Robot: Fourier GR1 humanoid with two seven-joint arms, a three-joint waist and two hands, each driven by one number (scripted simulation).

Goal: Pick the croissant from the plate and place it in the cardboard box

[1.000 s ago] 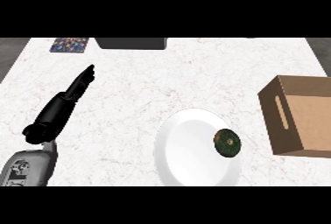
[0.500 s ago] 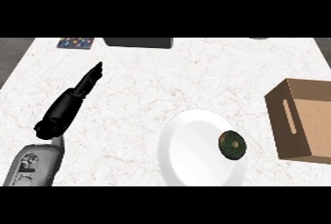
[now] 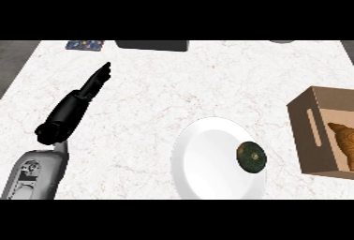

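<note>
Since a moment ago the view has slid slightly leftward, and the croissant [image 3: 344,143] now shows in the cardboard box near the right edge. Left robot hand [image 3: 81,96] stretches up the white marble worktop [image 3: 180,84] with straight fingers, holding nothing, well apart from the plate [image 3: 207,161]. On the white plate's right side sits a dark green round item [image 3: 252,157]. At the far edge are a dark rectangular object [image 3: 152,45] and a small patterned square [image 3: 85,45].
</note>
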